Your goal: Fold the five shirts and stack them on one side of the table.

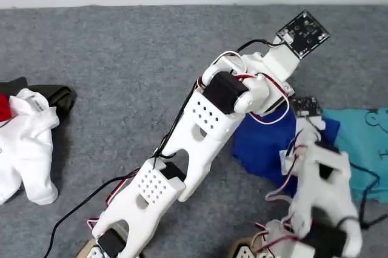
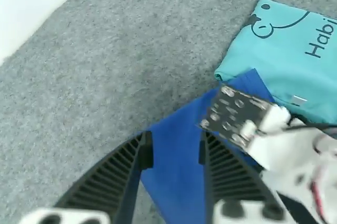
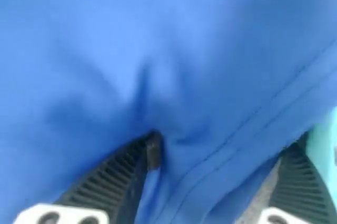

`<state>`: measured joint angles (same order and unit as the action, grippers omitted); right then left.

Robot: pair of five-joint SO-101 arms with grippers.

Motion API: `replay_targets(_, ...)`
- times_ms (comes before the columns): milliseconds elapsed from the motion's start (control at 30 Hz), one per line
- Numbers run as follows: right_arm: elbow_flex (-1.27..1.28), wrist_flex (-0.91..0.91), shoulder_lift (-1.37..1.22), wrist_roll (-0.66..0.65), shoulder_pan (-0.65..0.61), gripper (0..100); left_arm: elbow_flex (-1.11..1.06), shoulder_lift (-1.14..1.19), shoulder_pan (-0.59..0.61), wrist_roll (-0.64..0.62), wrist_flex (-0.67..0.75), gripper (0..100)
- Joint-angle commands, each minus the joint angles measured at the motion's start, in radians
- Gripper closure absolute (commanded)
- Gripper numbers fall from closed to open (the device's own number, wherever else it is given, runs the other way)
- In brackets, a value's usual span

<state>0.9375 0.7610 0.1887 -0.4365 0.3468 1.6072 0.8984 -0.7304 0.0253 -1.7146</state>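
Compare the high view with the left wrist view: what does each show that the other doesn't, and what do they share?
High view adds: a white shirt and a dark shirt at the picture's left edge. Left wrist view adds: the left hand, open over the blue shirt. Shared: the blue shirt, the teal shirt next to it, the grey table and the right arm's wrist.

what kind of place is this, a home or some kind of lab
Most likely a robotics test bench, not a home: a white left arm and right arm at a table covered in grey felt, with a blue shirt, teal shirt and white shirt laid out for folding.
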Motion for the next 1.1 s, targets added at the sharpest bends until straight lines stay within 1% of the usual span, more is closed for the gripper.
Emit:
replay_targets(0,-0.169,0.065,-0.177,0.014,-0.036,63.0,0.018,-0.072,-0.005,0.006,-0.009,85)
replay_targets(100,-0.273,0.148,-0.231,0.014,-0.122,63.3,0.018,-0.072,-0.005,0.006,-0.009,85)
replay_targets(167,-0.301,0.171,-0.243,0.008,-0.173,66.7,0.018,-0.074,-0.003,0.006,-0.009,85)
replay_targets(267,-0.308,0.170,-0.251,0.006,-0.206,77.9,0.018,-0.075,-0.003,0.006,-0.011,85)
replay_targets(400,-0.308,0.171,-0.245,0.011,-0.206,96.3,0.019,-0.077,-0.003,0.006,-0.028,85)
replay_targets(433,-0.308,0.171,-0.245,0.011,-0.206,99.6,0.019,-0.077,-0.003,0.006,-0.031,85)
replay_targets(533,-0.308,0.170,-0.243,0.011,-0.206,96.3,0.019,-0.077,-0.003,0.006,-0.031,85)
replay_targets(633,-0.310,0.171,-0.243,0.011,-0.206,99.1,0.019,-0.077,-0.003,0.006,-0.031,85)
replay_targets(733,-0.334,0.176,-0.242,0.011,-0.205,98.8,0.019,-0.075,-0.003,0.006,-0.031,85)
replay_targets(933,-0.496,0.177,-0.180,0.014,-0.162,98.9,0.019,-0.069,-0.003,0.006,-0.031,85)
replay_targets(1067,-0.638,0.171,-0.111,0.080,-0.107,98.9,0.018,-0.069,-0.003,0.006,-0.031,85)
